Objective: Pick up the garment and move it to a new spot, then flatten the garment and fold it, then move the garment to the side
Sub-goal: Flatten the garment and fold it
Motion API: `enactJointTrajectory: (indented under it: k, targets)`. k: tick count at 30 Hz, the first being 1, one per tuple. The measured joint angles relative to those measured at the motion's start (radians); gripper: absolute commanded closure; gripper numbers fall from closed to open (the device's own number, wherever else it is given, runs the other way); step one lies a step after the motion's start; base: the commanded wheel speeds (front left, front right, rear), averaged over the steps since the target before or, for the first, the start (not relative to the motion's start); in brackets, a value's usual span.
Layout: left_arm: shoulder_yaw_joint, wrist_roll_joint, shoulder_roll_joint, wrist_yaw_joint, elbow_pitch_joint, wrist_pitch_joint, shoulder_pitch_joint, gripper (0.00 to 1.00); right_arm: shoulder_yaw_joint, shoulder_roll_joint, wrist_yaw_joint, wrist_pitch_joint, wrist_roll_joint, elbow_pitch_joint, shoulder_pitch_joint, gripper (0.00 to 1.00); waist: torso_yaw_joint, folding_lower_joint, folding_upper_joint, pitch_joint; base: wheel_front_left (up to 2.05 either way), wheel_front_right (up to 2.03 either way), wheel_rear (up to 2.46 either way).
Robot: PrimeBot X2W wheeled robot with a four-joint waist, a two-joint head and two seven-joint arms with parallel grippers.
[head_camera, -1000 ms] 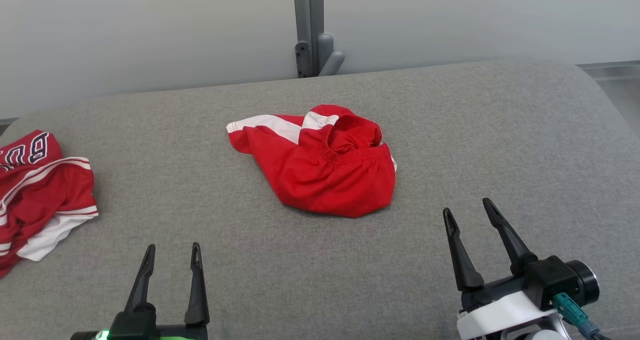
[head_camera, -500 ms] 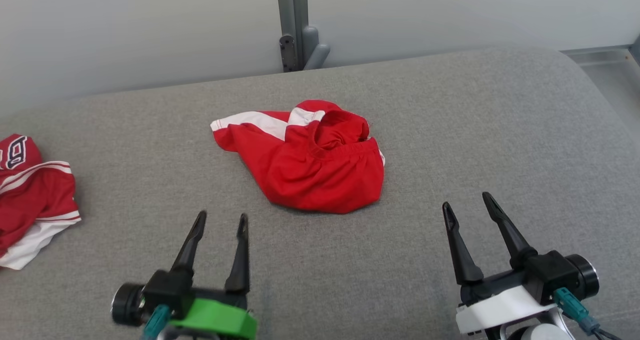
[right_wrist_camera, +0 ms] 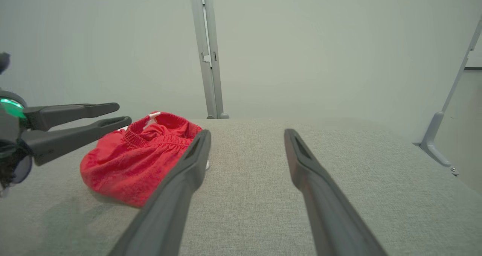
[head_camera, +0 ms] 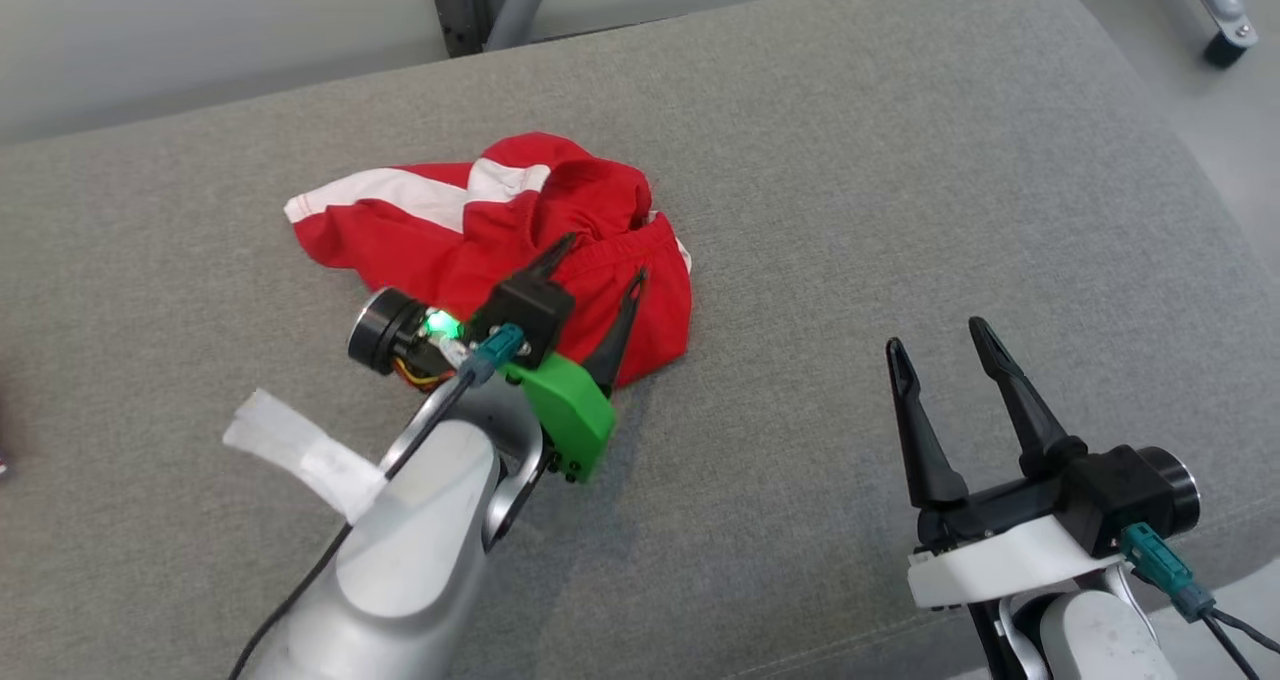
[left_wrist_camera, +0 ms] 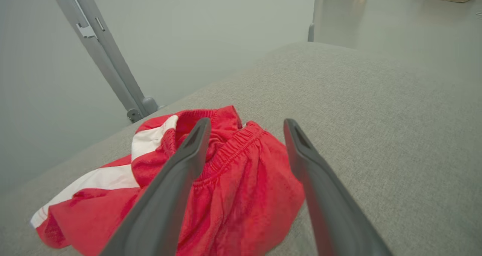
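At the lower right of the head view, the right hand [head_camera: 935, 334] rests low over the grey fabric-covered worktop [head_camera: 850, 160]. Its two dark fingers are spread apart with nothing between them, and they point up the frame. In its own wrist view the right hand [right_wrist_camera: 247, 133] shows the same open gap over bare grey cloth.

From the lower left, the pale left forearm [head_camera: 420, 540], with a strip of white tape [head_camera: 300, 450] stuck to it, reaches up towards the centre. Its left hand [head_camera: 604, 257] is over the near right part of the garment [head_camera: 420, 245], fingers apart and holding nothing. In the right wrist view the left hand [right_wrist_camera: 121, 112] enters from the left edge, above the crumpled cloth. Whether its tips touch the cloth cannot be told.

The garment [left_wrist_camera: 241, 180] is a pair of red shorts with a white stripe. It lies bunched on the worktop left of centre, with the elastic waistband gathered on top between and just beyond the left hand's [left_wrist_camera: 246, 122] fingers.

Beyond the far edge of the worktop, a grey post [head_camera: 480, 0] stands against a pale wall.
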Motion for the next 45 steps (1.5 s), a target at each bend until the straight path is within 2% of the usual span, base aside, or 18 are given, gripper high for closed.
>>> enactJointTrajectory:
  k: [5, 10, 16, 26, 27, 28, 29, 30, 33, 37, 45]
  targets:
    - [-0.077, -0.07, 0.0, -0.009, 0.067, 0.111, -0.12, 0.0, -0.006, 0.0, 0.0, 0.0, 0.016, -0.007, -0.023, 0.0, -0.045, 0.0, 0.0, 0.052, 0.0, 0.0, 0.0]
    - [-0.106, -0.161, 0.001, -0.012, 0.138, 0.204, -0.204, 0.0, 0.002, 0.0, 0.0, 0.0, 0.029, -0.007, -0.04, 0.0, -0.077, 0.0, 0.0, 0.088, 0.0, 0.0, 0.0]
    - [-0.133, -0.181, 0.0, -0.008, 0.294, 0.328, -0.293, 0.0, 0.012, 0.0, 0.0, 0.0, 0.042, -0.006, -0.062, 0.0, -0.117, 0.0, 0.0001, 0.131, 0.0, 0.0, 0.0]
    - [-0.166, -0.124, 0.004, 0.063, 0.407, 0.273, -0.364, 0.0, 0.012, 0.0, 0.0, 0.0, 0.049, -0.001, -0.07, 0.0, -0.126, 0.0, 0.0, 0.16, 0.0, 0.0, 0.0]
    - [-0.171, -0.123, 0.005, 0.063, 0.421, 0.275, -0.367, 0.09, 0.014, 0.0, 0.0, 0.0, 0.05, 0.0, -0.072, 0.0, -0.124, 0.0001, 0.0001, 0.158, 0.0, 0.0, 0.0]
    - [-0.174, -0.125, 0.004, 0.059, 0.431, 0.274, -0.367, 0.66, 0.015, 0.0, 0.0, 0.0, 0.05, 0.0, -0.075, 0.0, -0.122, 0.0001, 0.0001, 0.157, 0.0, 0.0, 0.0]
    - [-0.178, -0.13, 0.004, 0.049, 0.441, 0.273, -0.367, 0.93, 0.018, 0.0, 0.0, 0.0, 0.051, 0.001, -0.078, 0.0, -0.121, 0.0, 0.0, 0.154, 0.0, 0.0, 0.0]
    - [-0.184, -0.134, 0.004, 0.04, 0.448, 0.27, -0.367, 1.0, 0.02, 0.0, 0.0, 0.0, 0.051, 0.001, -0.08, 0.0, -0.12, 0.0001, 0.0, 0.151, 0.0, 0.0, 0.0]
    - [-0.199, -0.16, 0.003, 0.012, 0.448, 0.225, -0.366, 1.0, 0.017, 0.0, 0.0, 0.0, 0.052, 0.004, -0.082, 0.0, -0.118, 0.0001, 0.0001, 0.134, 0.0, 0.0, 0.0]
    - [-0.197, -0.171, 0.003, 0.006, 0.416, 0.13, -0.387, 1.0, 0.013, 0.0, 0.0, 0.0, 0.052, 0.012, -0.079, 0.0, -0.117, 0.0001, 0.0, 0.107, 0.0, 0.0, 0.0]
    - [-0.15, -0.219, 0.003, 0.037, 0.301, -0.069, -0.514, 1.0, 0.007, 0.0, 0.0, 0.0, 0.059, 0.035, -0.046, 0.0, -0.114, 0.0, 0.0, 0.038, 0.0, 0.0, 0.0]
